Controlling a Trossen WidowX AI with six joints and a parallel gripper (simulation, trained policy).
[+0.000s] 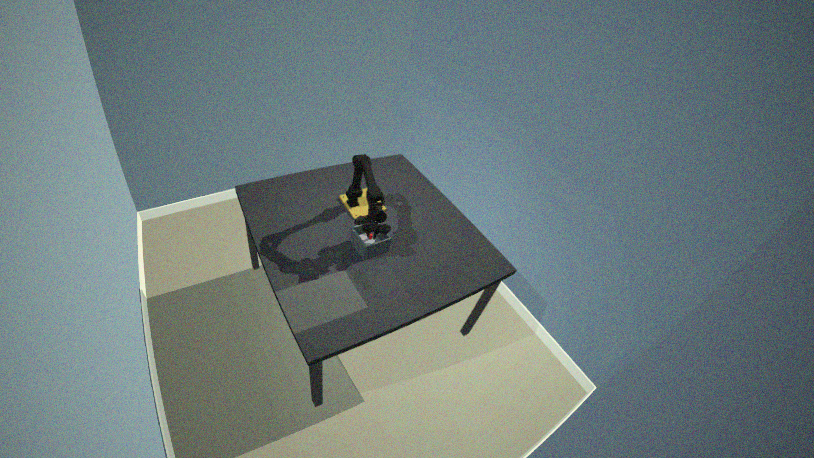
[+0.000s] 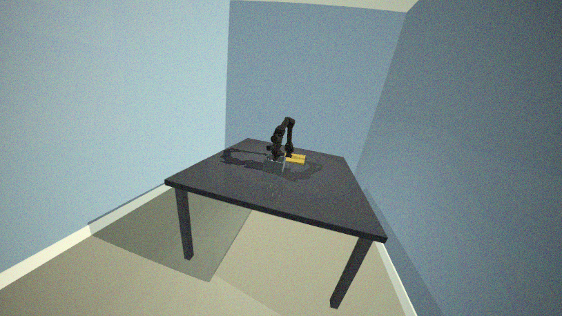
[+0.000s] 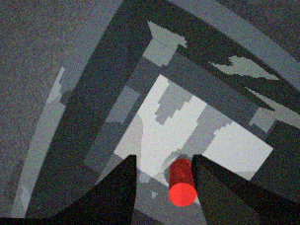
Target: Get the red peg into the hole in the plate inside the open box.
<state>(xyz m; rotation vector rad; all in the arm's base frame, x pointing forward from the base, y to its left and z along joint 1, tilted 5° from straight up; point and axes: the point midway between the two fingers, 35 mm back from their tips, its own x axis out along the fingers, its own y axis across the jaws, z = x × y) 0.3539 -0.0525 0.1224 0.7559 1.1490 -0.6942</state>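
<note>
The red peg (image 3: 182, 193) (image 1: 370, 235) stands inside the open grey box (image 1: 375, 247) (image 2: 273, 167) (image 3: 83, 51). Its lower end is at the ringed hole in the white plate (image 3: 242, 150) on the box floor, and its round top faces the wrist camera. How deep it sits cannot be told. My gripper (image 3: 164, 162) is open, with its fingertips down in the box on both sides of the peg. A gap shows between the peg and the left finger; the right finger is beside or against the peg. In the exterior view the peg is hidden.
The box walls stand close around the fingers. A yellow base plate (image 1: 356, 211) (image 2: 297, 159) lies behind the box under the arm's base. Both are on the dark table (image 1: 432, 273) (image 2: 322, 204).
</note>
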